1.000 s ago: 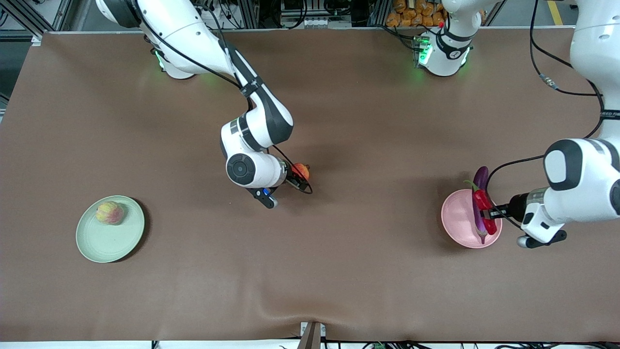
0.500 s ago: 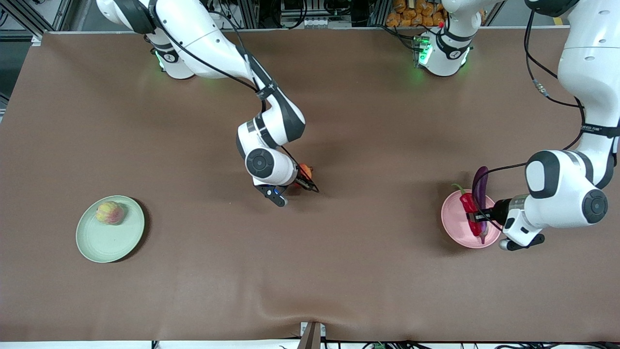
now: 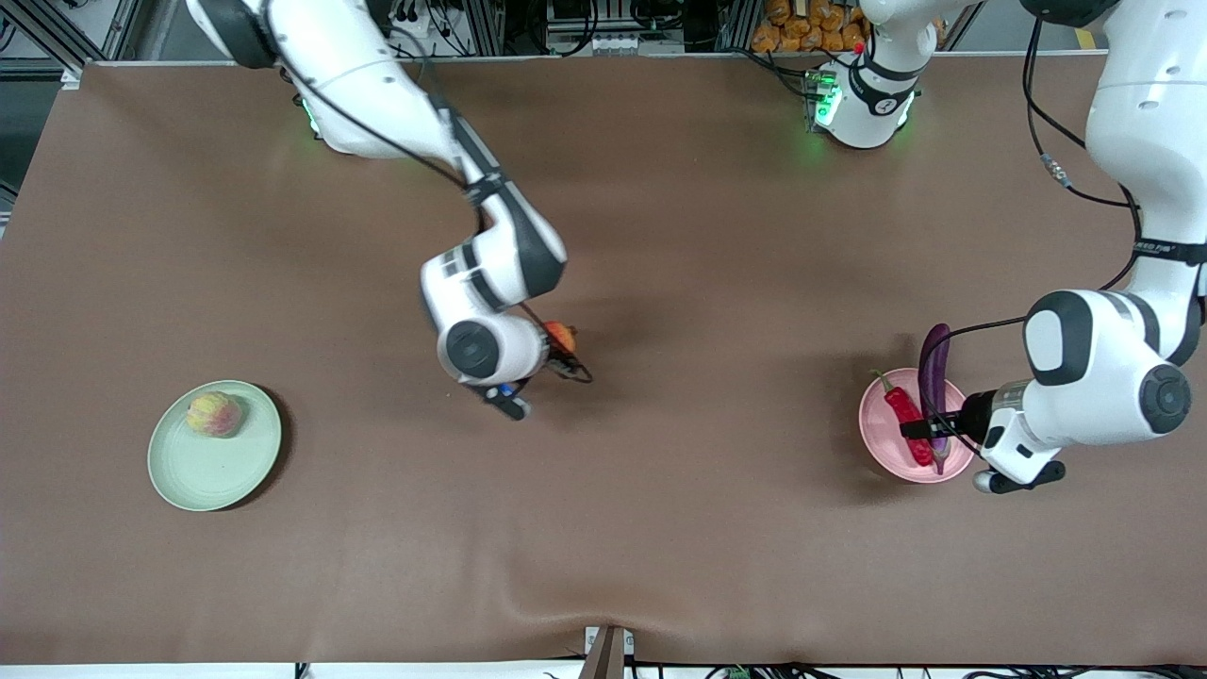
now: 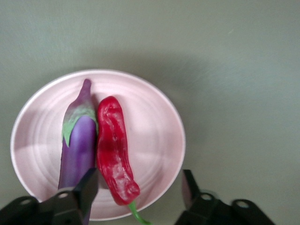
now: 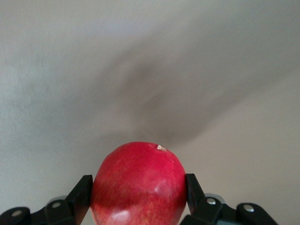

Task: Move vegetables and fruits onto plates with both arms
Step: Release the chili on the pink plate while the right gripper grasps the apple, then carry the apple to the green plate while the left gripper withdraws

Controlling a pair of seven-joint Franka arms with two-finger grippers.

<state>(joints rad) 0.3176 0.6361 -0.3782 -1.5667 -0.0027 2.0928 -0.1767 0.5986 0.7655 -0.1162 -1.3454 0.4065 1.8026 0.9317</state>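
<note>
Bare table separates the right hand from the green plate.

We see the eggplant and chili pepper lying side by side on one plate toward the left arm's end of the tabletop. Toward the right arm's end, a round fruit sits on the other plate. Another fruit is over mid-tabletop, between the plates.

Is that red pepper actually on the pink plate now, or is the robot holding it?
On the plate. The red pepper lies on the pink plate beside the eggplant, and the left hand is open over it, fingers clear.
</note>
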